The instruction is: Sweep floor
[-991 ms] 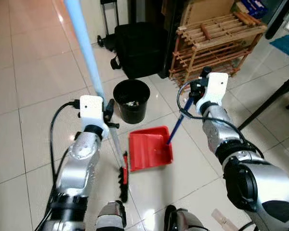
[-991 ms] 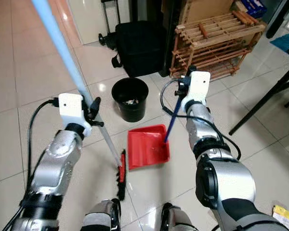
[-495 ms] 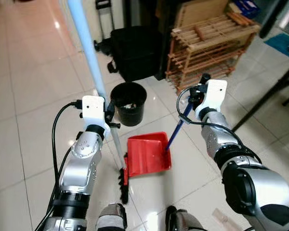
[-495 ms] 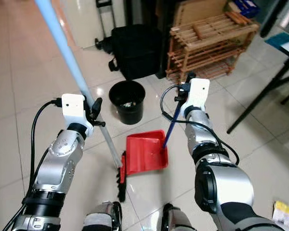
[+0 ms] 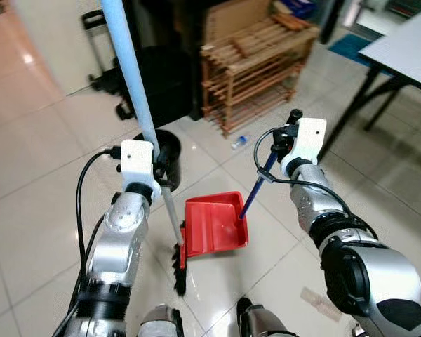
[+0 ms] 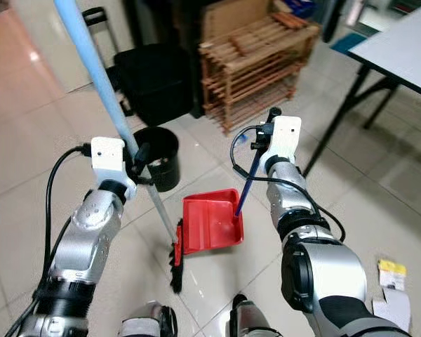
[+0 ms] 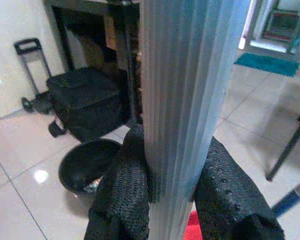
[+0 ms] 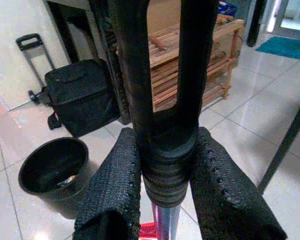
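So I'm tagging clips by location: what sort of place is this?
Probably a lived-in home, perhaps an entry or utility corner: a glossy tiled floor, a wooden slatted rack against a cardboard sheet, a black bag beside a trolley, and a table to the right.

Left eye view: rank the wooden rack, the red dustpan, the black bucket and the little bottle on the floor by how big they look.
1. Wooden rack, by far.
2. Red dustpan.
3. Black bucket, partly hidden behind the broom handle, so second and third are unsure.
4. Bottle, tiny.
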### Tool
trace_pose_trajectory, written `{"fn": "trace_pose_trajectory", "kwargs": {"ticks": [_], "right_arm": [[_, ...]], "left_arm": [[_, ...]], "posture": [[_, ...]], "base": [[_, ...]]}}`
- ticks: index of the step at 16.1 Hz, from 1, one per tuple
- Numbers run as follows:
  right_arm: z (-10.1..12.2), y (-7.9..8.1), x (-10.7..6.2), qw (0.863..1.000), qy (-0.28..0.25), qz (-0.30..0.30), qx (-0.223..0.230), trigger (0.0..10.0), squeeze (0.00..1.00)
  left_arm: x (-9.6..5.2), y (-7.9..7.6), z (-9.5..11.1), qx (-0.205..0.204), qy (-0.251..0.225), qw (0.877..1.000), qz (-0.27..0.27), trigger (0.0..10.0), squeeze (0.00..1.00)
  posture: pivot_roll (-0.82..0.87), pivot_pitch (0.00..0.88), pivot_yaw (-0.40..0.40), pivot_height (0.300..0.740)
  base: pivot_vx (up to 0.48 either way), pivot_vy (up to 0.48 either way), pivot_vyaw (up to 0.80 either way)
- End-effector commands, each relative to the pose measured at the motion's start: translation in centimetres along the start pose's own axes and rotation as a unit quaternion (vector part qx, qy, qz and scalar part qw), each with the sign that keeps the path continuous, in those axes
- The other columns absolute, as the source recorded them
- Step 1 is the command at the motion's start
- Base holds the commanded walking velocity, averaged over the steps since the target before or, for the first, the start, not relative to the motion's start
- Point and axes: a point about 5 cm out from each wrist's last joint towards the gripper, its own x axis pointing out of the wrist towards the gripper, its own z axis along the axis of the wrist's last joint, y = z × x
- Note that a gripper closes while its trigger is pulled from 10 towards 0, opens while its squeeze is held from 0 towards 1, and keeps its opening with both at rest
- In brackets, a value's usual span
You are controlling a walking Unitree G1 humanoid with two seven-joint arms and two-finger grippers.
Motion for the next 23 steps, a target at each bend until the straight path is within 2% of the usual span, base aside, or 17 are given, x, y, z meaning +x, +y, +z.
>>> {"fn": "trace_pose_trajectory", "kwargs": {"ticks": [1,5,8,13,15,23], "right_arm": [[0.6,0.1,0.0,1.000,-0.026,0.000,0.009,10.0,0.00],[0.5,0.1,0.0,1.000,-0.021,0.005,0.003,10.0,0.00],[0.4,0.4,0.0,1.000,-0.017,0.011,-0.002,10.0,0.00],[0.5,0.4,0.1,1.000,-0.019,0.015,-0.004,10.0,0.00],[0.5,0.4,0.1,1.000,-0.020,0.014,-0.003,10.0,0.00],[0.3,0.5,0.0,1.000,-0.017,0.015,-0.002,10.0,0.00]], "left_arm": [[-0.3,-0.6,-0.4,-0.005,-0.004,1.000,-0.010,10.0,0.00],[-0.6,-1.1,-0.6,-0.015,-0.008,1.000,-0.004,10.0,0.00],[-0.6,-0.2,-0.4,-0.014,-0.019,1.000,0.018,10.0,0.00],[-0.4,0.1,-0.2,0.009,-0.019,0.999,0.030,10.0,0.00],[-0.3,0.2,-0.2,0.004,-0.020,0.999,0.037,10.0,0.00],[-0.2,0.6,0.3,-0.003,-0.029,0.999,0.046,10.0,0.00]], "posture": [[0.10,0.076,0.035,0.740],[0.11,0.073,0.016,0.740],[0.10,0.065,0.008,0.740],[0.10,0.077,0.004,0.740],[0.10,0.096,0.007,0.740],[0.10,0.116,0.004,0.740]], "base": [[0.000,0.000,-0.80],[0.000,0.000,-0.80],[0.000,0.000,-0.80],[0.000,-0.096,-0.80],[0.000,-0.480,-0.80],[0.000,0.000,-0.80]]}}
